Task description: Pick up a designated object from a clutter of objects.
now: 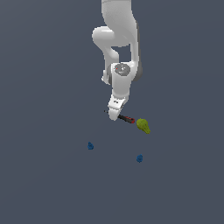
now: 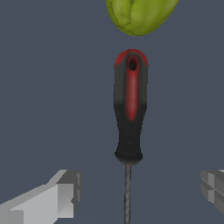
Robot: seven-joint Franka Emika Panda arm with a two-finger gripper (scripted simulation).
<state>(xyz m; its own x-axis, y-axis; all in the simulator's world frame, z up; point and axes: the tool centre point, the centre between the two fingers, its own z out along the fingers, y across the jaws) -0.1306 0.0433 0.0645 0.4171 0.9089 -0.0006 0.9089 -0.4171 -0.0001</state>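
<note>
Flat, even simulator lighting, no cast shadows or glare; low-res renders, jagged pixel edges, nothing blurred.

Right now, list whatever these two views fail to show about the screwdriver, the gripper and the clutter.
- Screwdriver tip: cut off by the wrist view's edge; in the exterior view the gripper covers most of the shaft.
- Pear-shaped lump: cropped by the wrist view's edge.
- Fingers: only partly in frame, so their full span is not visible.
- Two blue pieces: too small to identify, absent from the wrist view.
</note>
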